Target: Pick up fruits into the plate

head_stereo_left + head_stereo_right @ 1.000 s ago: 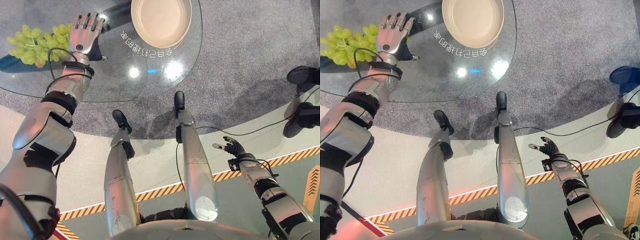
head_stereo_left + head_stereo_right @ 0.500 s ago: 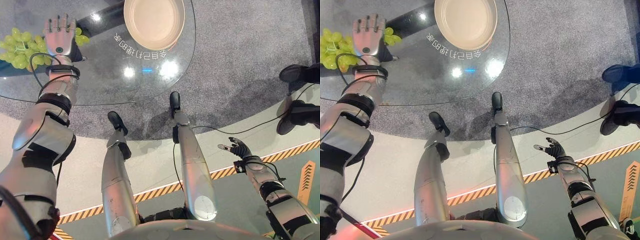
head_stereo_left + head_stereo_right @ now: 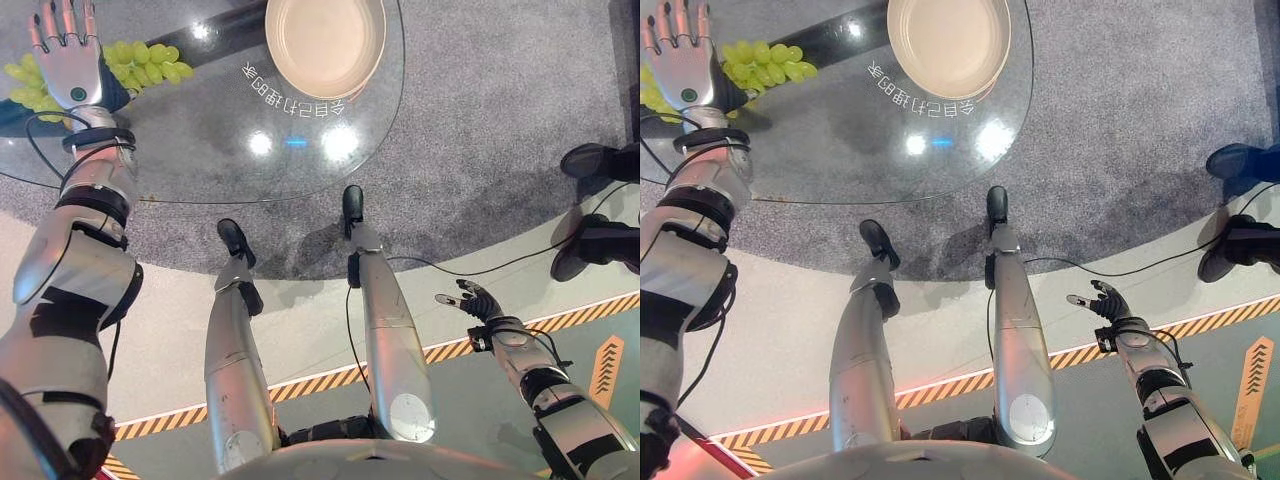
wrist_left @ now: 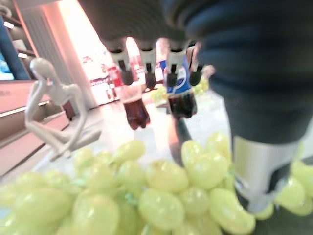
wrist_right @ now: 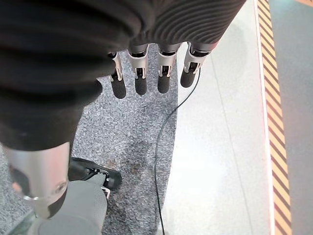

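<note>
Hovering left hand (image 3: 68, 55) over grapes (image 3: 140, 65), fingers seemingly straight.

Both eye views look steeply down from the head, sharing the glass worktop (image 3: 200, 150) toward 12 o'clock. The left wrist view sits very close above the grapes (image 4: 146, 196), seemingly facing across the worktop. The right wrist view looks down at the floor (image 5: 220, 147).

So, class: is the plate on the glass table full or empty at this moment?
Empty. The plate shows a bare beige inside, and the grapes lie on the glass table beside it.
</note>
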You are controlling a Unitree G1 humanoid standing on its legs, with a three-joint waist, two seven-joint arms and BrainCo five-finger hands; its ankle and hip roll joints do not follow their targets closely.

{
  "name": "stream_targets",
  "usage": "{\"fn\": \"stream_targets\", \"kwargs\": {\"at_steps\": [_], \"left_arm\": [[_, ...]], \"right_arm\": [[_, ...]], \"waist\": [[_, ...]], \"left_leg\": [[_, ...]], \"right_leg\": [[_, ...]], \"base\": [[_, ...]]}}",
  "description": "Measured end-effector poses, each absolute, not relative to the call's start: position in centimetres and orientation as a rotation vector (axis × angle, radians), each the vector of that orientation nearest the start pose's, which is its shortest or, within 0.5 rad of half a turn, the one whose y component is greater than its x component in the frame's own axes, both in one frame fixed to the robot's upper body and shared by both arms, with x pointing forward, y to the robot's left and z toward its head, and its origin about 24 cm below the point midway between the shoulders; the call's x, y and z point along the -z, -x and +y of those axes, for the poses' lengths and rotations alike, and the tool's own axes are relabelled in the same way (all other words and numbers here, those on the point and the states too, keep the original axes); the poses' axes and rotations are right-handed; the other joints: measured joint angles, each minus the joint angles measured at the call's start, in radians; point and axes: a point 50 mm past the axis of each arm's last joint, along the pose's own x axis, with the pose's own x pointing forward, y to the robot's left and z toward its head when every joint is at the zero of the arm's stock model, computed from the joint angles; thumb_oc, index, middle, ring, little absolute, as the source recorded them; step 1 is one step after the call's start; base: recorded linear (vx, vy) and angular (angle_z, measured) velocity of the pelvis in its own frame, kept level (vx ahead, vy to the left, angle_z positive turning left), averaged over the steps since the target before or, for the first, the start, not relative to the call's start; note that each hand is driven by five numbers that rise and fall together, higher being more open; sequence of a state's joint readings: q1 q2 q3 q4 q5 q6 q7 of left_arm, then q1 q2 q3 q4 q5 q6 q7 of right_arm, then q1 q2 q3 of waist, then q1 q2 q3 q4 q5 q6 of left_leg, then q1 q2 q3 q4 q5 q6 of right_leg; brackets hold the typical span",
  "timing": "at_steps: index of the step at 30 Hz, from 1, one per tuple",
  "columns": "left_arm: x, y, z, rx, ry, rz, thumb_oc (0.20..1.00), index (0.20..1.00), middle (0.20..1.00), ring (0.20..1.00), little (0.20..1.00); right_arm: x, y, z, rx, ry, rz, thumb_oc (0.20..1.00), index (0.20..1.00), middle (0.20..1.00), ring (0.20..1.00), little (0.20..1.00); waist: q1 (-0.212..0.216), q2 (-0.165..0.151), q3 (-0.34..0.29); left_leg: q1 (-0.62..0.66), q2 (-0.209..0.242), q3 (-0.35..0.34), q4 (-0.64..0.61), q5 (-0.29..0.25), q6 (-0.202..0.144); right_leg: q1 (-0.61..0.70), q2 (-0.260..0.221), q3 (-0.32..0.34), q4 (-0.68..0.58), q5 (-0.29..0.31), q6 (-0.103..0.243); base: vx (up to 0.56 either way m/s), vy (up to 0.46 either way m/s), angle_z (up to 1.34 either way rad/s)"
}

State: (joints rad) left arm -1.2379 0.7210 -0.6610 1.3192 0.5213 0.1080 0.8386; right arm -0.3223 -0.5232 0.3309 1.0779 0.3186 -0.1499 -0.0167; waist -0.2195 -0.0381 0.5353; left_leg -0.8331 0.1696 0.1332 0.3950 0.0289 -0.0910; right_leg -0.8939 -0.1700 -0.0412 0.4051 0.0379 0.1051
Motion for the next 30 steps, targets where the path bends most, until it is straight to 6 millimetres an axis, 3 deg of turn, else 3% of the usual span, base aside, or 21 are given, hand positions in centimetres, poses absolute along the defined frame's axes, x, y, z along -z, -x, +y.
{"fn": "stream_targets", "kwargs": {"at_steps": [9, 23, 28, 29, 30], "left_arm": [[-24.6, -38.4, 30.5, -0.894, -1.614, -0.282, 1.000, 1.000, 1.000, 1.000, 1.000], [-23.6, -39.4, 29.5, -0.638, -1.659, -0.194, 1.000, 1.000, 1.000, 1.000, 1.000], [-24.2, -39.9, 29.1, -0.561, -1.626, -0.150, 1.000, 1.000, 1.000, 1.000, 1.000], [-24.3, -39.9, 29.1, -0.558, -1.619, -0.146, 0.950, 0.950, 0.950, 0.950, 0.950], [-24.4, -39.9, 29.1, -0.555, -1.607, -0.138, 0.815, 0.815, 0.815, 0.815, 0.815]], "right_arm": [[5.7, -24.8, -29.3, 0.133, 0.367, 0.625, 1.000, 1.000, 1.000, 1.000, 1.000], [5.7, -24.7, -29.3, 0.131, 0.367, 0.626, 1.000, 1.000, 1.000, 1.000, 1.000], [5.5, -25.1, -28.9, 0.121, 0.363, 0.610, 1.000, 1.000, 1.000, 1.000, 1.000], [5.5, -25.1, -28.9, 0.121, 0.363, 0.611, 1.000, 1.000, 1.000, 1.000, 1.000], [5.5, -25.1, -29.0, 0.121, 0.363, 0.611, 1.000, 1.000, 1.000, 1.000, 1.000]], "waist": [[-0.001, -0.001, 0.000], [-0.007, -0.004, -0.002], [-0.006, -0.004, -0.002], [-0.006, -0.004, -0.002], [-0.007, -0.004, -0.002]], "left_leg": [[-0.006, 0.000, -0.002, 0.000, 0.001, 0.000], [-0.005, 0.001, 0.002, 0.001, -0.003, 0.001], [-0.003, 0.001, 0.004, 0.001, -0.003, 0.001], [-0.003, 0.001, 0.004, 0.000, -0.003, 0.001], [-0.003, 0.001, 0.004, 0.000, -0.003, 0.001]], "right_leg": [[-0.003, 0.001, -0.002, -0.004, 0.000, 0.000], [-0.005, 0.001, 0.001, -0.004, 0.000, -0.003], [-0.005, 0.001, 0.004, -0.004, 0.000, -0.003], [-0.004, 0.001, 0.004, -0.004, 0.000, -0.003], [-0.004, 0.001, 0.004, -0.004, 0.000, -0.003]], "base": [[0.00, 0.000, 0.00], [0.02, 0.015, -0.01], [0.00, 0.000, 0.00], [0.00, 0.000, 0.00], [0.00, 0.000, 0.00]]}}
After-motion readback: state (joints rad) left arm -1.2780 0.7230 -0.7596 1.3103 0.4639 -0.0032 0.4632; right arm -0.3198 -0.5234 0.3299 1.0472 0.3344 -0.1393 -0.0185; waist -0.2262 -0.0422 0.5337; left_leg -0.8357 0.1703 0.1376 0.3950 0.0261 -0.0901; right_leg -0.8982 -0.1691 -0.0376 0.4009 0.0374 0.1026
